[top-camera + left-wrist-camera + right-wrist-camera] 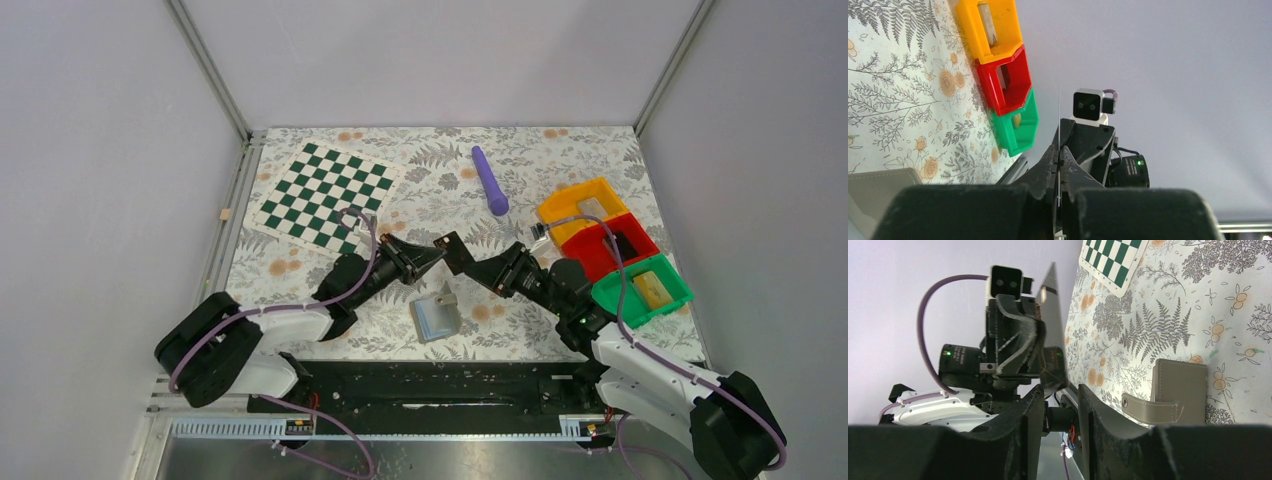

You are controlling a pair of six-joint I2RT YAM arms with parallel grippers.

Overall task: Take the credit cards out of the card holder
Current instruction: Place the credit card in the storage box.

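Observation:
The grey card holder (437, 318) lies on the floral table near the front, between the two arms; its light blue inner face shows at the near edge. It also shows in the right wrist view (1178, 390), with its strap, and in the left wrist view (878, 185). My left gripper (437, 257) is shut on a dark credit card (458, 252) and holds it in the air above the table. The card is edge-on in the left wrist view (1059, 110). My right gripper (480, 268) faces it, open, with the card's (1053, 330) near corner at the mouth of its jaws.
A green and white chessboard mat (325, 195) lies at the back left. A purple stick (490, 180) lies at the back middle. Yellow (600, 186), red (590, 240) and green (610, 298) bins stand in a row on the right, each with something inside.

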